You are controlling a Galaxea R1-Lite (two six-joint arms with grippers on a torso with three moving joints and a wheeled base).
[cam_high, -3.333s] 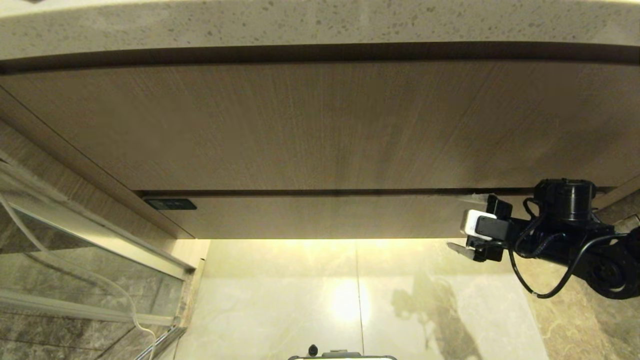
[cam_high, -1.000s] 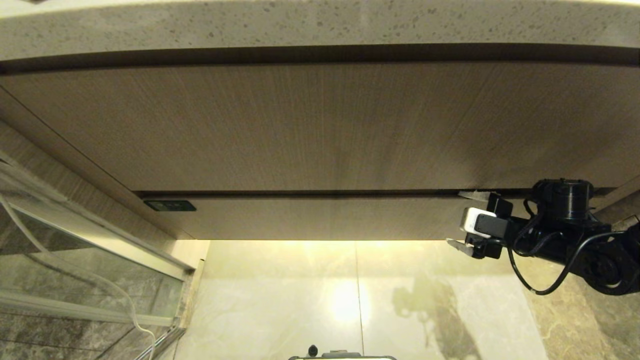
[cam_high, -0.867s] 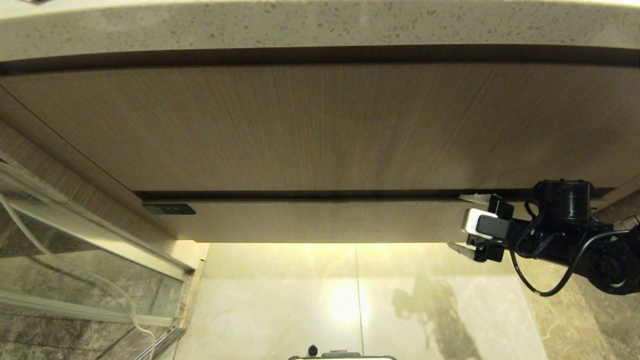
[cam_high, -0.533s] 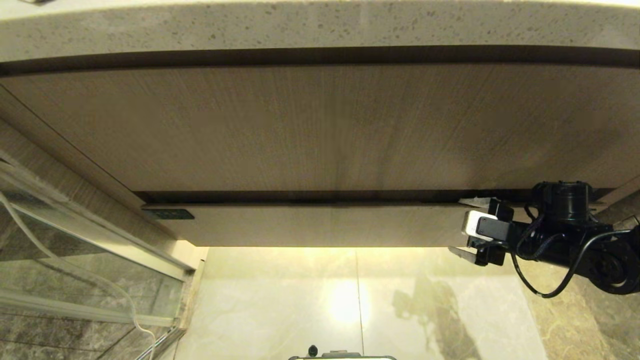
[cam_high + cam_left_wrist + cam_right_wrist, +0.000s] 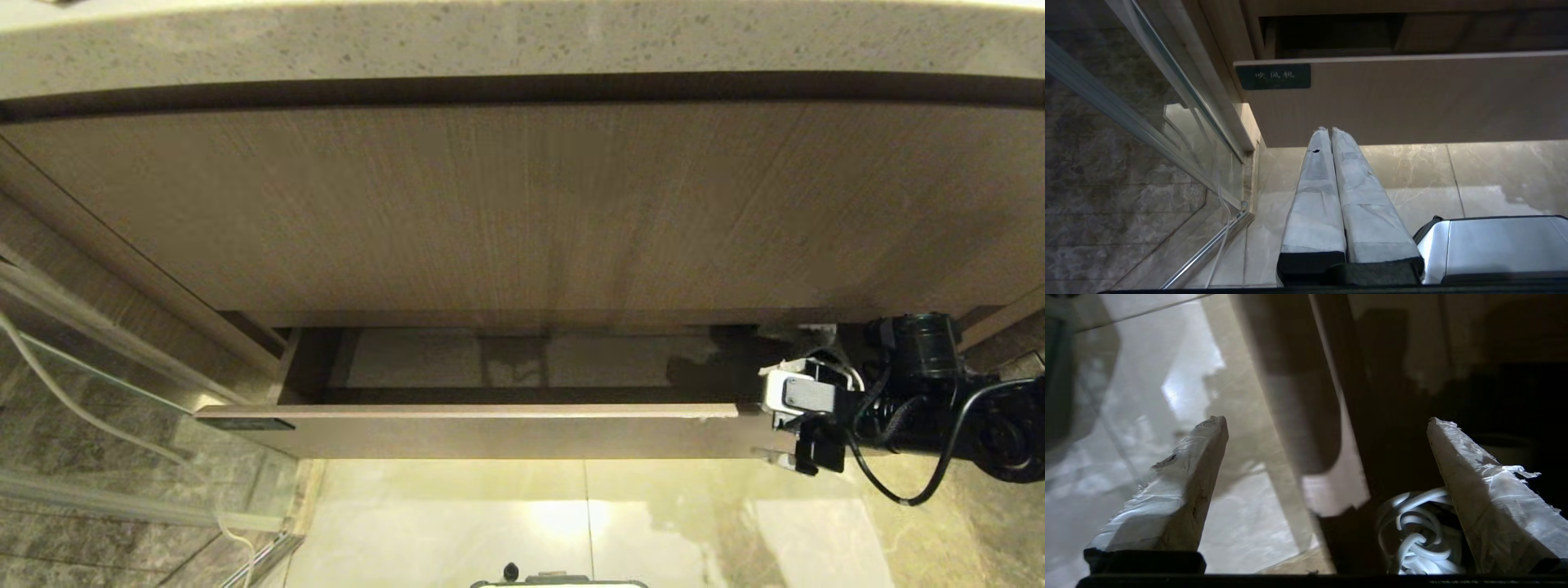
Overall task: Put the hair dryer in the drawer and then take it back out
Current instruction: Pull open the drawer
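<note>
One white curly cord (image 5: 1419,535) is all I can see of the hair dryer. It lies inside the drawer (image 5: 506,433), at the right end, and the rest of the dryer is hidden in the dark. The drawer stands part way open, and its light bottom shows behind the front board.

My right gripper (image 5: 784,396) is at that right end. Its two fingers are far apart, and the front board of the drawer runs between them. One finger (image 5: 1478,486) is inside the drawer, just beside the cord, and the other is outside, over the floor (image 5: 571,523). It holds nothing. I cannot tell if a finger touches the board.

A small black label (image 5: 1276,76) sits at the left end of the drawer front. My left gripper (image 5: 1327,130) is low down, below that label, with its fingers pressed together and nothing in them. A shiny metal box (image 5: 1494,245) is next to it.

Above the drawer is a tall wood panel (image 5: 522,204), and above that a stone counter (image 5: 522,41). A glass wall (image 5: 1106,122) stands to the left.
</note>
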